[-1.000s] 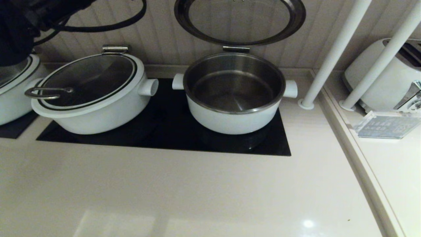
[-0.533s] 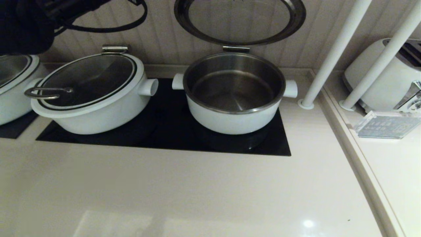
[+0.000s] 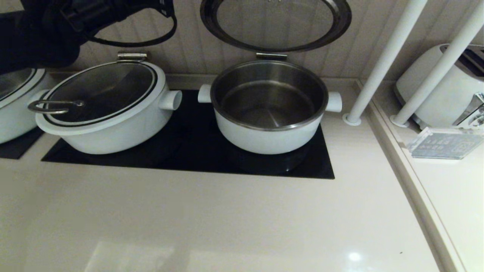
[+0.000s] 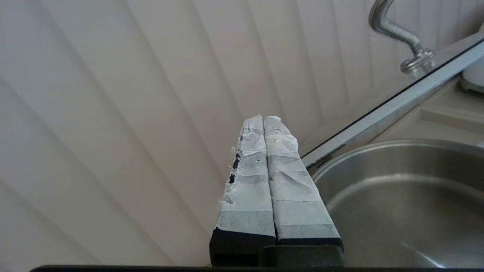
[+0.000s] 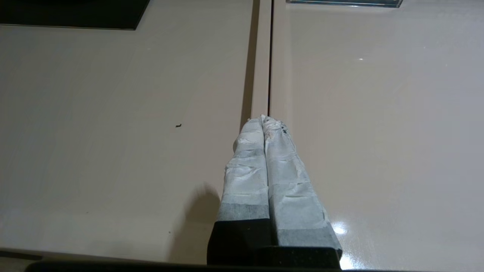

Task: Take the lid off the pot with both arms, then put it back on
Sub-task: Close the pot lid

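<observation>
The pot (image 3: 264, 139) stands open on the black cooktop (image 3: 189, 155), its steel inside bare. The lid (image 3: 280, 48) stands upright behind the pot, leaning on the panelled wall. My left arm (image 3: 56, 22) reaches in at the top left, above the wider pot. In the left wrist view my left gripper (image 4: 263, 119) is shut and empty, near the wall, beside the lid's edge (image 4: 397, 102), with the lid's steel loop handle (image 4: 397, 34) further off and the pot's inside (image 4: 401, 211) below. My right gripper (image 5: 263, 119) is shut and empty, low over the counter; it is out of the head view.
A wider white pot with its own glass lid (image 3: 106, 105) sits left of the pot, and another pot (image 3: 15, 109) at the far left. Two white poles (image 3: 382, 64), a toaster (image 3: 446, 87) and a clear sign (image 3: 442, 145) stand at the right.
My left arm has moved rightward along the top left, and its looped cable has swung right with it. The pot and lid have not moved.
</observation>
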Motion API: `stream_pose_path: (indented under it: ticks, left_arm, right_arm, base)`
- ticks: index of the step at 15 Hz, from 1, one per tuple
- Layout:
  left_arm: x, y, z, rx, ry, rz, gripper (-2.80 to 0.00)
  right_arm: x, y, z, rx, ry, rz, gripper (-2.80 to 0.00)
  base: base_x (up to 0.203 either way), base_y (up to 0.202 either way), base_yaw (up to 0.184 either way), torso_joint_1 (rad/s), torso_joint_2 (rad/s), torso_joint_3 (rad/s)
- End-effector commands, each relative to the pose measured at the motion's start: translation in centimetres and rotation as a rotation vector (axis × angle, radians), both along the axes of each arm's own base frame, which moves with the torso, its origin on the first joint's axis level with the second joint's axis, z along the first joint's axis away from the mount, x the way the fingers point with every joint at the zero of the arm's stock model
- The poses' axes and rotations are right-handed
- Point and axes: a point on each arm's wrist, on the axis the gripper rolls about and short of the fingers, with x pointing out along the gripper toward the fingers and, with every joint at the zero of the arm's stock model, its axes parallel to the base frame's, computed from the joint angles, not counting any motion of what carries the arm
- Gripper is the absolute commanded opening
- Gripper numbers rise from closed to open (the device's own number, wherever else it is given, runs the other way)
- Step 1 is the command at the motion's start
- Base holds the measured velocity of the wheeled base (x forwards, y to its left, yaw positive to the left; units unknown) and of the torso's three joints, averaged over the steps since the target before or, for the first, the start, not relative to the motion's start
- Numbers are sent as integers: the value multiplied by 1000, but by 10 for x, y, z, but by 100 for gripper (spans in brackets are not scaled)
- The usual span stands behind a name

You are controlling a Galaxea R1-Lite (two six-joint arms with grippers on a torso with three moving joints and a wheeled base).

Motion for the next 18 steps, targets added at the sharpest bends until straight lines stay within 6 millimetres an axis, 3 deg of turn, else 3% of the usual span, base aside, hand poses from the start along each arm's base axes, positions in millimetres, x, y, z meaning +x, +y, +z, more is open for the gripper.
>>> stream_pose_path:
  ticks: [1, 5, 13, 18]
  left_arm:
    - [5, -2, -5, 4, 8, -4, -280]
    - [9, -5, -9, 7, 17, -8, -280]
    - [0, -34, -9, 11, 15, -87, -280]
    - [-5, -40, -7, 17, 4, -101, -280]
  right_arm:
    - [0, 0, 0, 0, 0, 0, -280]
    - [0, 0, 0, 0, 0, 0, -280]
    - [0, 0, 0, 0, 0, 1, -280]
    - [0, 0, 0, 0, 0, 1, -280]
  base:
    - [0, 0, 0, 0, 0, 0]
    - [0, 0, 0, 0, 0, 0]
    - [0, 0, 0, 0, 0, 0]
    - [0, 0, 0, 0, 0, 0]
